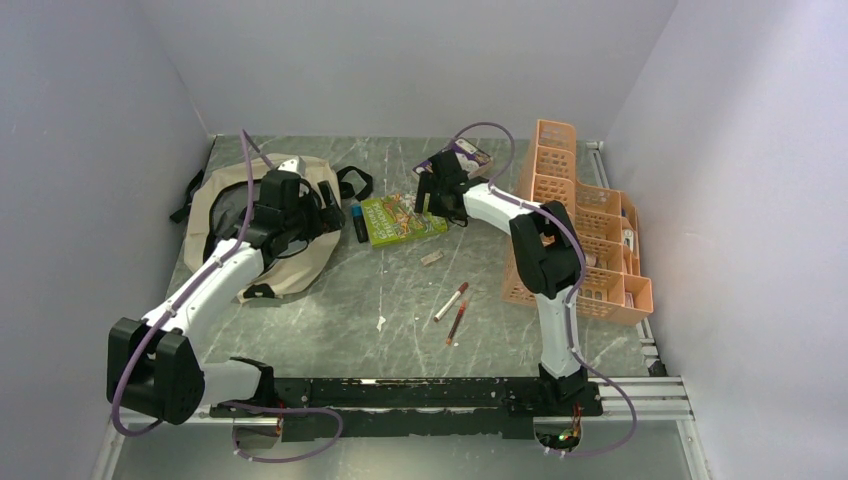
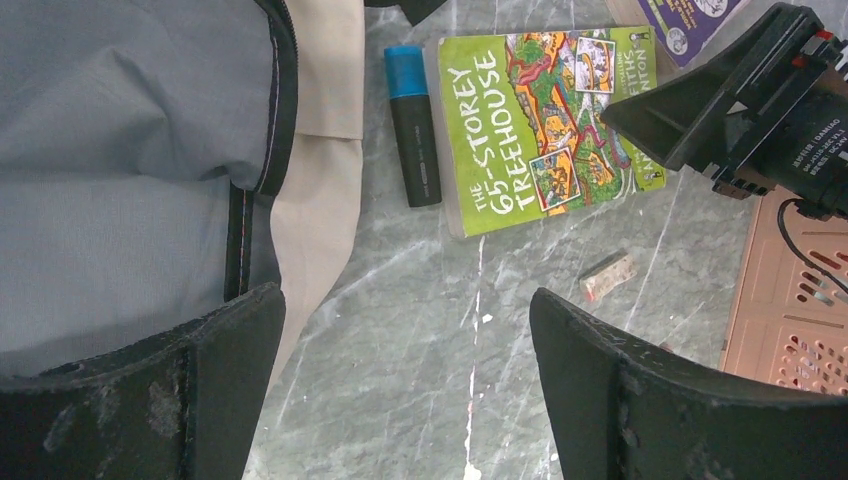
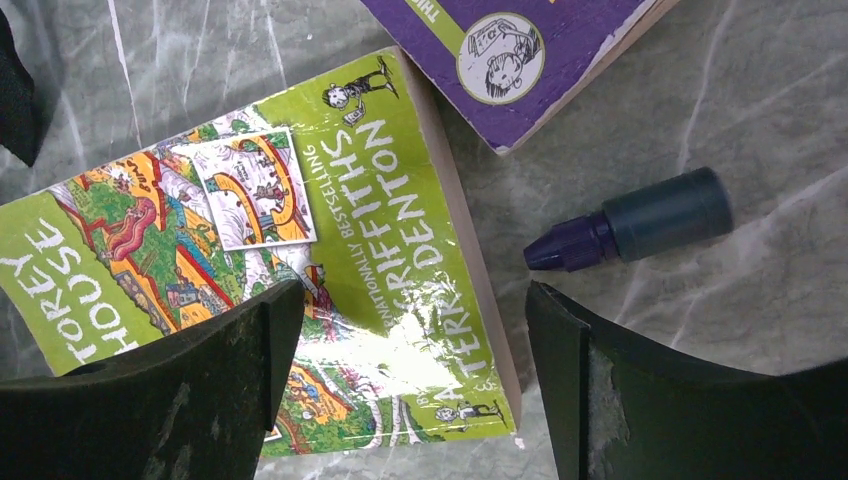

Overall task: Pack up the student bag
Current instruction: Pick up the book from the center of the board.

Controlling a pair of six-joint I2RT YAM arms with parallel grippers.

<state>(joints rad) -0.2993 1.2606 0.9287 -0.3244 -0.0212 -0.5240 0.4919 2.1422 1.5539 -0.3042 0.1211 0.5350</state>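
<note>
Astride the green book (image 3: 250, 250) edge, right pincer (image 3: 412, 310) hovers (spread wide).

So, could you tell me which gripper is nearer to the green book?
Right. The right gripper hangs open over the green book; the left gripper is above the edge of the student bag, a marker between it and the book.

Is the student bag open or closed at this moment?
Open. The student bag shows its grey lining wide between the parted zipper edges in the left wrist view.
</note>
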